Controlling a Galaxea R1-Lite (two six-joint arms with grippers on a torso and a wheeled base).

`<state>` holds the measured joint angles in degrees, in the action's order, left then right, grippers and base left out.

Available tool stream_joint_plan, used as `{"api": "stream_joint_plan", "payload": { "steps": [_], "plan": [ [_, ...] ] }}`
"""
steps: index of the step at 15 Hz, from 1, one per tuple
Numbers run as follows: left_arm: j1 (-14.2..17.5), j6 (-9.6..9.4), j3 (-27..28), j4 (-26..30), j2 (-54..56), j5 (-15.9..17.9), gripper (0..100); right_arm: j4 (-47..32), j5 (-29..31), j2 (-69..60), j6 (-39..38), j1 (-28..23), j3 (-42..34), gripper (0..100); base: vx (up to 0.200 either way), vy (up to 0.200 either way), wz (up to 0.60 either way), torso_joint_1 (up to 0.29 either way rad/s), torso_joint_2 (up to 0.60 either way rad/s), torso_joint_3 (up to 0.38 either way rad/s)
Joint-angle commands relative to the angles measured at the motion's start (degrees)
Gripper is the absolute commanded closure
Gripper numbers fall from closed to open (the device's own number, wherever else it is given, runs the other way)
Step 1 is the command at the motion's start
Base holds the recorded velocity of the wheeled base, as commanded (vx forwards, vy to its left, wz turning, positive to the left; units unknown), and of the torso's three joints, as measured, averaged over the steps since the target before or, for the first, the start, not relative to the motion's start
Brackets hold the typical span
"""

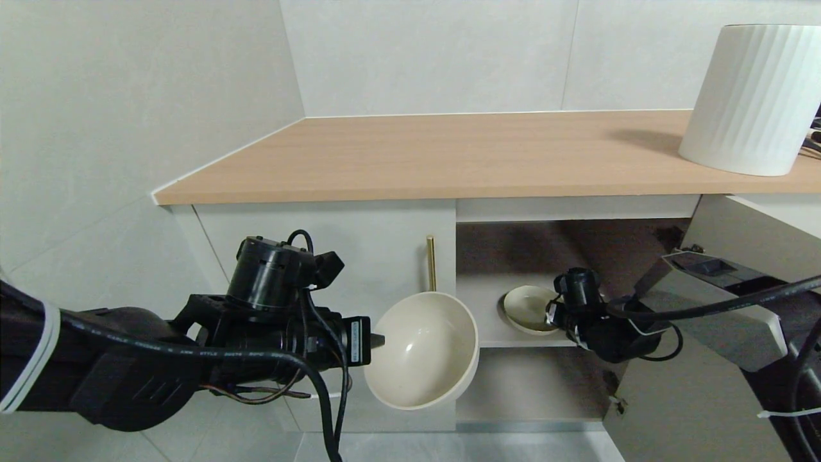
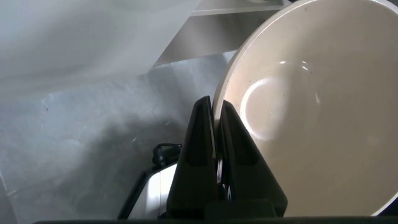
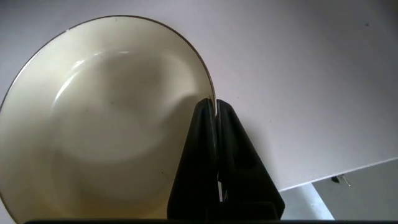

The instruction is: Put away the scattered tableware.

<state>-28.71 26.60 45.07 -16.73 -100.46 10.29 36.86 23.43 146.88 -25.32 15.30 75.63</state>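
Stowing is under way at the open cabinet [image 1: 577, 250] under the tabletop [image 1: 449, 154]. The large bowl [image 1: 420, 350] hangs tilted before the closed door, its rim pinched in the left gripper [image 1: 380, 340], and next needs carrying right into the opening. The small dish [image 1: 524, 309], its rim clamped by the right gripper [image 1: 553, 312], is at the shelf [image 1: 487, 330]. It probably rests there, but its underside is hidden.

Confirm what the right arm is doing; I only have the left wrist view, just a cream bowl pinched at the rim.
Observer: The right end effector is shut on the rim of a small cream ceramic dish, inside the open white cabinet, over its shelf.
Operator: My bowl versus that cabinet?
Observer: The large cream ceramic bowl, tipped on its side in the left end effector, is outside, before the closed door with the brass bar handle.
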Motion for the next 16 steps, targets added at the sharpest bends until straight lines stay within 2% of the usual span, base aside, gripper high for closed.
{"api": "stream_joint_plan", "payload": {
  "steps": [1,3,4,10,13,14,16],
  "plan": [
    [-0.21,0.03,0.02,0.03,-0.08,-0.01,100,0.05,0.3,0.16,0.01,-0.01,0.57,100,0.0,0.0,0.0,0.0,0.0,0.0],
    [-0.21,0.03,0.02,-0.06,-0.08,-0.01,100,0.05,0.48,0.16,0.01,-0.01,0.57,100,0.0,0.0,0.0,0.0,0.0,0.0],
    [-0.21,0.03,0.02,0.03,-0.08,-0.01,100,0.05,0.65,0.16,0.01,-0.01,0.57,0,0.0,0.0,0.0,0.0,0.0,0.0],
    [-0.3,0.03,0.02,-0.06,-0.26,-0.01,100,0.05,0.74,-0.72,-0.08,0.08,-0.13,0,0.0,0.0,0.0,0.0,0.0,0.0],
    [-1.88,-0.23,-0.16,-0.06,-0.7,-0.18,100,-0.39,0.56,-7.75,0.1,1.4,-5.85,0,0.0,0.0,0.0,0.0,0.0,0.0],
    [-2.49,-1.2,-0.24,0.03,-0.7,-0.88,100,-0.57,0.12,-11.71,0.1,2.45,-9.01,0,0.0,0.0,0.0,0.0,0.0,0.0],
    [-2.67,-4.28,-1.21,0.03,-1.05,-2.03,100,-3.11,-1.19,-19.71,0.27,5.09,-13.23,0,0.0,0.0,0.0,0.0,0.0,0.0]
  ]
}}
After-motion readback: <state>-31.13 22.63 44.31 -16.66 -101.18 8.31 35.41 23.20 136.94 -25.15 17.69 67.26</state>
